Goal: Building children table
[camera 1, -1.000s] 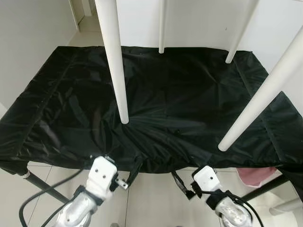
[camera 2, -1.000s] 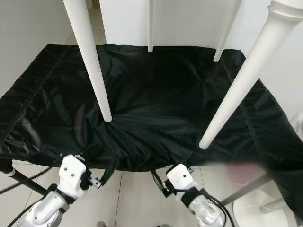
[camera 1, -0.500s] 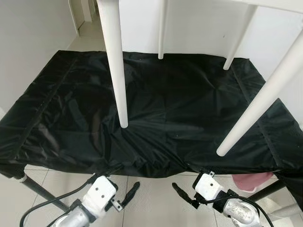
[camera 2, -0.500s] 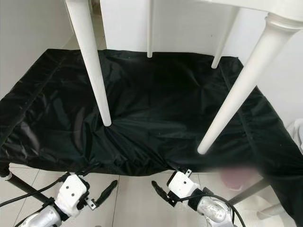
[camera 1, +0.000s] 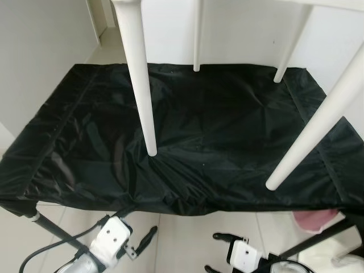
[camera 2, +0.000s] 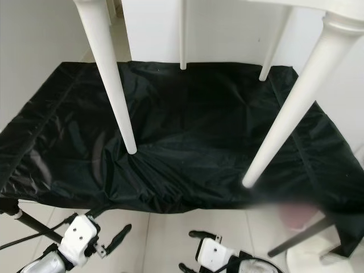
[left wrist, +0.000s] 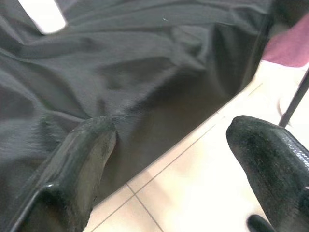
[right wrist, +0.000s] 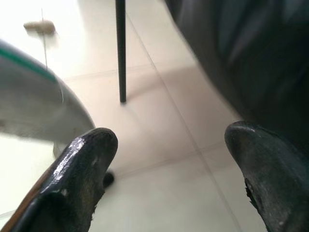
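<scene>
A white children's table stands on a black cloth-covered surface (camera 1: 216, 125). Its near left leg (camera 1: 139, 85) and near right leg (camera 1: 318, 125) rest on the cloth, and two far legs (camera 1: 197, 34) stand at the back edge. Both grippers are low, in front of the cloth's front edge and over the tiled floor. My left gripper (left wrist: 169, 145) is open and empty, pointing at the cloth's hanging edge. My right gripper (right wrist: 169, 150) is also open and empty, its fingers (camera 1: 219, 235) turned sideways towards the left.
Thin black stand legs (camera 1: 51, 227) hold up the cloth surface. A pink thing (camera 1: 315, 219) lies under its front right corner. A round pale object (right wrist: 29, 96) stands on the floor near the right gripper. White walls close the back and left.
Both grippers have drawn back and down from the cloth's front edge towards the bottom of the view. The right one has turned sideways. The table stays put.
</scene>
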Robot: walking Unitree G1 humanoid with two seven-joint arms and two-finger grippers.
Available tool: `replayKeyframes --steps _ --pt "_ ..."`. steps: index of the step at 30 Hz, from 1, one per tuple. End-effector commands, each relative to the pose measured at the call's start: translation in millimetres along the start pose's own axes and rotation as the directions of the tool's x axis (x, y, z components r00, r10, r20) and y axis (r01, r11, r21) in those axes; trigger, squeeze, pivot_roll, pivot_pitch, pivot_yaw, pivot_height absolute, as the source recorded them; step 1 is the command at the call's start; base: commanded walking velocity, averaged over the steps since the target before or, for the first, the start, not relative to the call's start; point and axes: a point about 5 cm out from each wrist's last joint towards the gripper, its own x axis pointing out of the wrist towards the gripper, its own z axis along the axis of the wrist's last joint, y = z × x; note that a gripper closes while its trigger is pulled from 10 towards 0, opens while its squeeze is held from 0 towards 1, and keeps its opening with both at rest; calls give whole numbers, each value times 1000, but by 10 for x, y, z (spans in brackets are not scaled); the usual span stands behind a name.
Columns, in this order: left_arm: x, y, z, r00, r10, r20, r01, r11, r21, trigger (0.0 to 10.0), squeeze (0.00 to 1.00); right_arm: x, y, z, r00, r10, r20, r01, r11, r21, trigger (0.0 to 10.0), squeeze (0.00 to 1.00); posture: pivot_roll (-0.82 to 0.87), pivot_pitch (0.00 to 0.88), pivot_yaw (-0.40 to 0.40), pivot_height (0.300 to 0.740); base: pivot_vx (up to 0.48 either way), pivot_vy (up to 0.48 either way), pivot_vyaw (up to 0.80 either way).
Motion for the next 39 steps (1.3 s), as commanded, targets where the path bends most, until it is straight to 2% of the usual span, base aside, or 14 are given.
replayKeyframes --steps 1,6,10,16,22,23,24,26,28,29,32,35,37,39 --pt "-57 95 -97 999 -16 -37 15 1000 -24 10000 0 -41 97 62 997 56 46 -57 998 2 10000 0 -21 78 115 740 0 0 0" --pt "-83 182 -205 996 -16 -87 14 1000 -28 10000 0 -82 178 -121 994 107 -27 -106 994 34 10000 0 -18 74 132 740 0 0 0" --pt "-152 105 -401 985 -54 -165 45 997 -57 10000 0 -83 277 -496 978 120 -172 -96 985 141 10000 0 -1 67 117 740 0 0 0" --pt "-248 9 -591 969 -65 -240 42 994 -99 10000 0 -116 415 -732 948 156 -278 -87 965 246 10000 0 7 61 90 740 0 0 0" --pt "-361 -75 -803 939 -63 -338 2 984 -178 10000 0 -155 440 -984 909 105 -404 64 921 384 10000 0 16 57 72 740 0 0 0" --pt "-374 -94 -866 928 -52 -369 -24 980 -200 10000 0 -158 418 -1042 897 80 -434 124 898 423 10000 0 16 54 64 740 0 0 0" --pt "-377 -111 -982 899 -16 -437 -98 967 -236 10000 0 -165 341 -1146 855 -1 -518 278 846 456 10000 0 16 51 56 740 0 0 0" --pt "-377 -111 -982 899 -16 -437 -98 967 -236 10000 0 -165 341 -1146 855 -1 -518 278 846 456 10000 0 16 51 56 740 0 0 0" --pt "-367 -103 -1074 868 27 -497 -188 942 -278 10000 0 -168 247 -1212 797 -99 -596 434 780 451 10000 0 13 43 46 740 0 0 0" --pt "-367 -103 -1074 868 27 -497 -188 942 -278 10000 0 -168 247 -1212 797 -99 -596 434 780 451 10000 0 13 43 46 740 0 0 0" --pt "-348 -63 -1193 799 111 -590 -351 884 -309 10000 0 -120 157 -1239 729 -209 -652 586 682 437 10000 0 9 24 31 740 0 0 0" --pt "-345 -56 -1212 784 129 -607 -386 868 -314 10000 0 -101 151 -1237 720 -224 -656 607 661 441 10000 0 9 24 31 740 0 0 0" --pt "-341 -37 -1243 751 159 -641 -444 840 -313 10000 0 -75 145 -1237 706 -239 -666 632 637 442 10000 0 12 11 23 740 0 0 0" --pt "-349 -24 -1292 691 202 -694 -531 794 -296 10000 0 -56 132 -1250 662 -270 -699 684 599 417 10000 0 9 2 20 740 0 0 0"
